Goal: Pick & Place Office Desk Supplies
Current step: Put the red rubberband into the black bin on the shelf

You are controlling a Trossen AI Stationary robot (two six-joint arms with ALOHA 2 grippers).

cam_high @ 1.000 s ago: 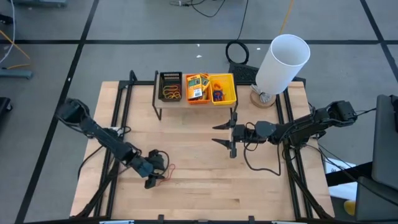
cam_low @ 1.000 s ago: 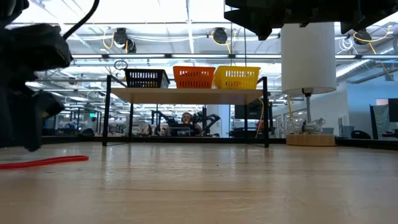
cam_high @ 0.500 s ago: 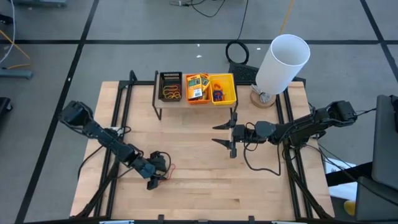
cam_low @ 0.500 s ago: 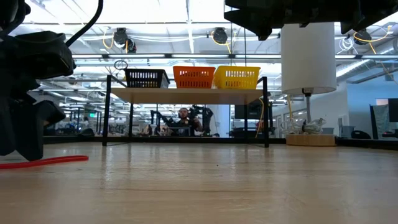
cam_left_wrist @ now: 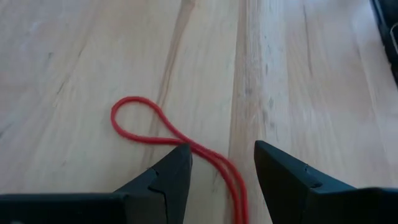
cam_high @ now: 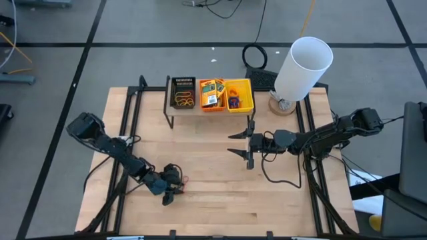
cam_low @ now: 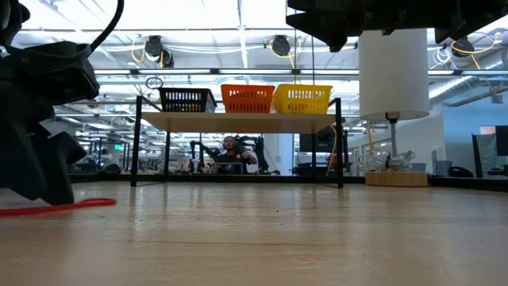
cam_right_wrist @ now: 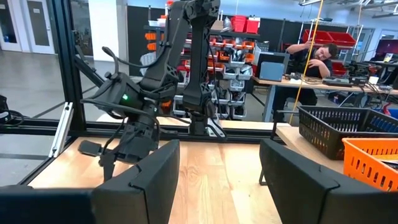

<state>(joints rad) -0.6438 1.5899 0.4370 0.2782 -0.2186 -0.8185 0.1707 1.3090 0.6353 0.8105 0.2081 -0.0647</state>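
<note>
A red rubber band [cam_left_wrist: 144, 127] lies flat on the wooden table [cam_high: 220, 193] at the near left, also seen as a red line [cam_low: 59, 207] in the low view. My left gripper [cam_left_wrist: 222, 152] is open and low over it, slanting down, one finger on each side of the band's near stretch; whether a finger touches it does not show. In the high view this gripper [cam_high: 171, 193] is beside the band [cam_high: 183, 180]. My right gripper [cam_high: 233, 144] hovers open over the table's middle, nothing between its fingers [cam_right_wrist: 217, 168].
A raised shelf at the far edge carries a black bin [cam_high: 183, 93] with bands, an orange bin [cam_high: 212, 95] with yellow packs and a yellow bin [cam_high: 240, 95]. A big white cylinder [cam_high: 302, 67] stands at the far right. A person sits beyond the table [cam_right_wrist: 314, 59].
My left gripper has come down toward the red band and shifted a little toward the table's near edge, staying open. The band has not moved. My right arm has kept still.
</note>
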